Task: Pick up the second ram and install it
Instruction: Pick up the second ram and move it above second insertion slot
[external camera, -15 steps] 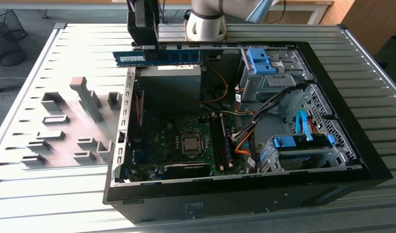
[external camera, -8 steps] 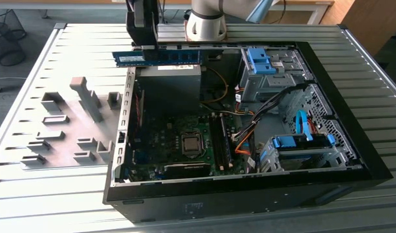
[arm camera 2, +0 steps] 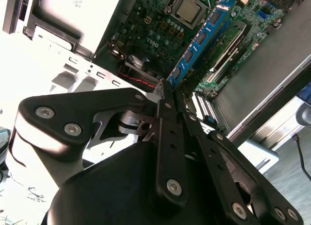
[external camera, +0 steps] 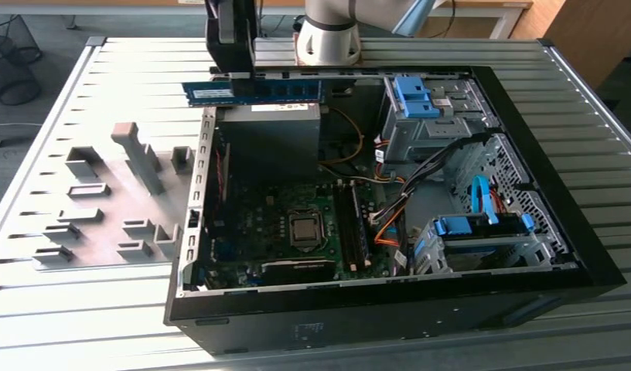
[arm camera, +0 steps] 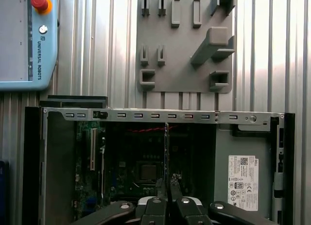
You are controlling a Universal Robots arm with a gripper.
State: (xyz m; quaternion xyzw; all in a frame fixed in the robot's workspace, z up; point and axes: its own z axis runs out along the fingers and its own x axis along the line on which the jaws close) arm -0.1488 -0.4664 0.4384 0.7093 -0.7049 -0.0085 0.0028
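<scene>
My gripper (external camera: 233, 76) is shut on the second ram (external camera: 256, 93), a long blue stick with black chips and a white label. It hangs level above the far rim of the open computer case (external camera: 398, 305), over the power supply (external camera: 269, 135). In the second wrist view the ram (arm camera 2: 201, 38) sticks out from between the closed fingertips (arm camera 2: 166, 91) of the gripper (arm camera 2: 170, 95), above the motherboard. In the first wrist view the ram (arm camera: 166, 152) is edge-on, a thin line above the gripper (arm camera: 167, 186). The motherboard's memory slots (external camera: 352, 228) lie beside the processor (external camera: 305, 229), below and nearer than the ram.
A grey fixture plate (external camera: 109, 201) with raised holders lies on the table at the exterior view's left. Drive bays with blue clips (external camera: 414, 97) (external camera: 481, 228) and orange cables (external camera: 383, 220) fill the case's right side. The arm's base (external camera: 331, 35) stands behind the case. A teach pendant (arm camera: 26, 38) rests on the table.
</scene>
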